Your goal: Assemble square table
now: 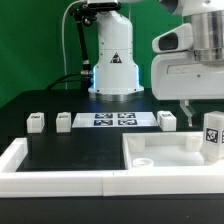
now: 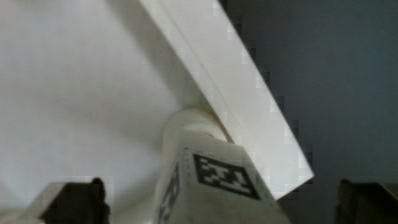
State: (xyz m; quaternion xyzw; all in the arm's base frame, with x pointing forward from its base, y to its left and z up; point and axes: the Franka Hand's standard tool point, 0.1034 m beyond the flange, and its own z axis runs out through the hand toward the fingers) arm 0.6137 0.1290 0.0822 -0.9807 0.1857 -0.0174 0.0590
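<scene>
The white square tabletop [image 1: 165,150] lies tray-like at the exterior view's right front; its pale surface also fills the wrist view [image 2: 89,90]. One tagged white leg [image 1: 212,135] stands upright at its right side. My gripper [image 1: 203,112] hangs over that leg. In the wrist view the leg [image 2: 214,170] sits between my two dark fingers [image 2: 71,203], with a gap on each side, so the gripper [image 2: 217,208] is open around it. Three more legs [image 1: 36,122], [image 1: 64,121], [image 1: 167,119] stand on the black table.
The marker board [image 1: 113,120] lies flat between the loose legs. The robot base [image 1: 113,60] stands behind it. A long white rim [image 1: 40,165] borders the black surface at the left and front.
</scene>
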